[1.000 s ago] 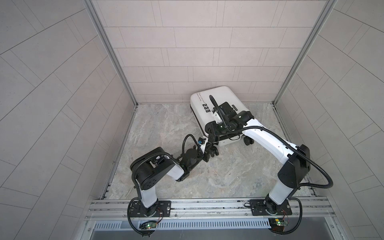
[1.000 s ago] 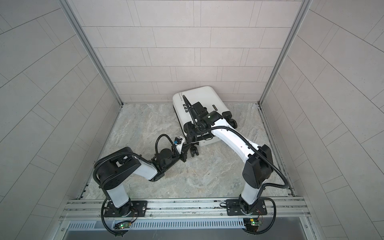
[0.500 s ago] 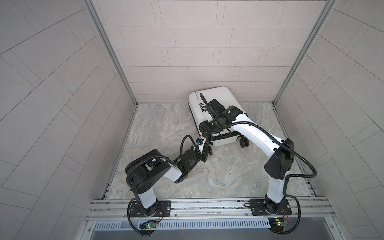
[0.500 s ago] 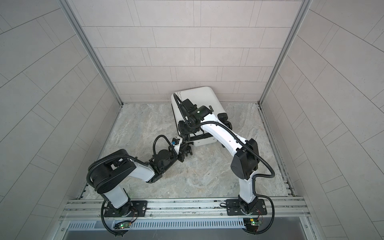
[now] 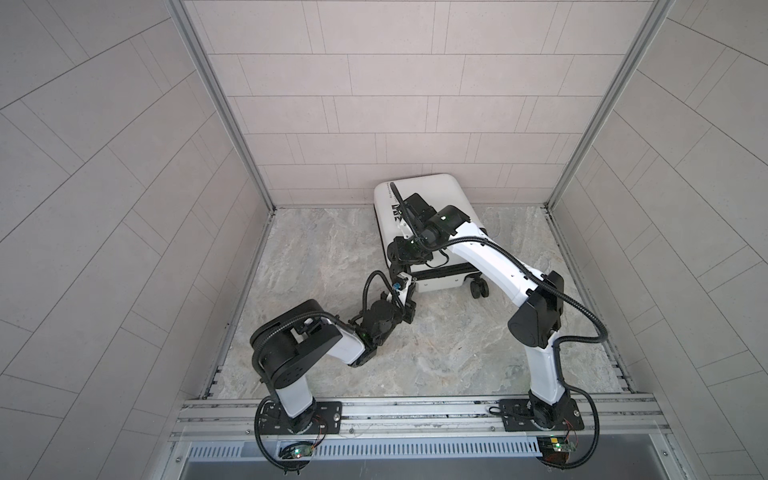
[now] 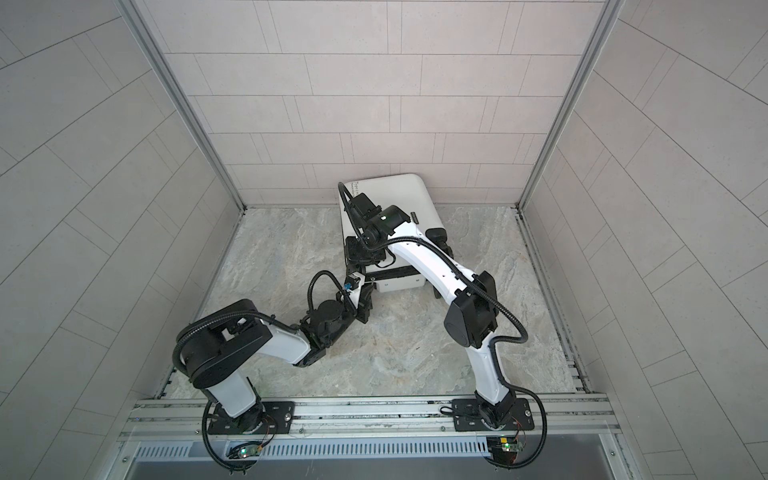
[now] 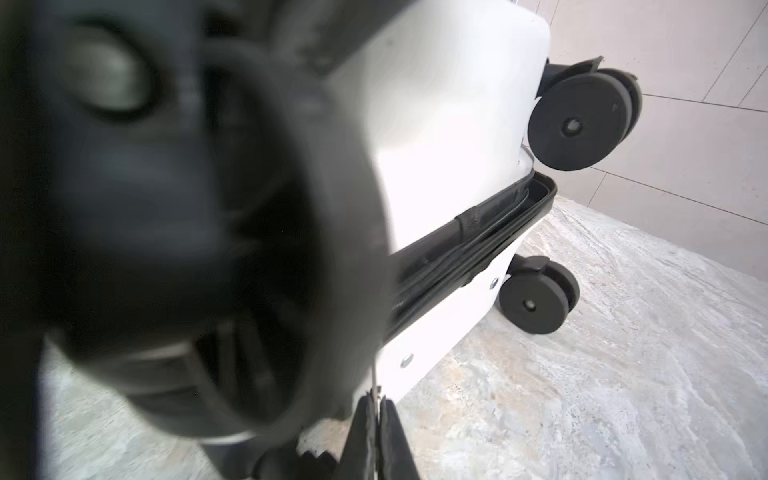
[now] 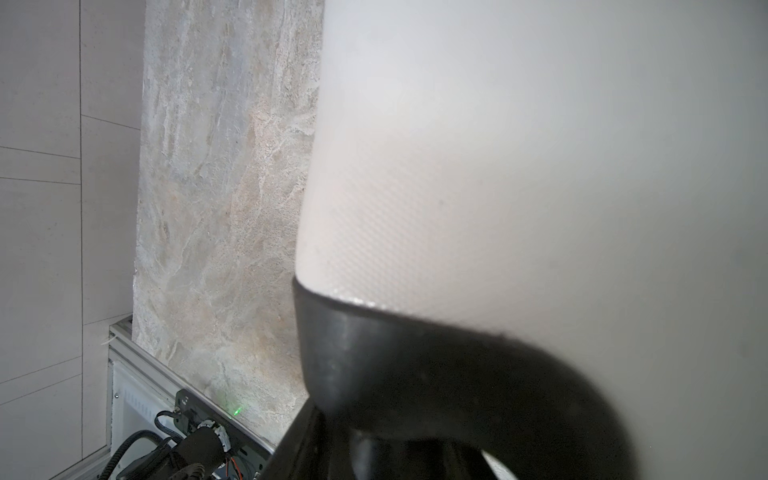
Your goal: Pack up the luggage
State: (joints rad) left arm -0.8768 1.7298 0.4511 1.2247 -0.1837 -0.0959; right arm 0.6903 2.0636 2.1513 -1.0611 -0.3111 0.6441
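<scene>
Lying flat at the back of the stone floor [image 5: 332, 257], against the rear wall: white hard-shell luggage [image 5: 432, 195], black print on top. Black zipper band [image 7: 478, 237] around its side. Black wheels [image 7: 577, 120] at the near end. Left gripper [image 7: 376, 415] pinched tight by the near corner. Right gripper [image 5: 401, 254] above the same corner, spread impossible to tell.

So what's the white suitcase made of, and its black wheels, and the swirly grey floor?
White suitcase shell: looks like hard plastic, with fine dimpled texture and soft sheen. Black wheels: probably matte plastic or rubber, dull, no shine. Grey floor: veined like marble, maybe stone or a print; cannot tell.
</scene>
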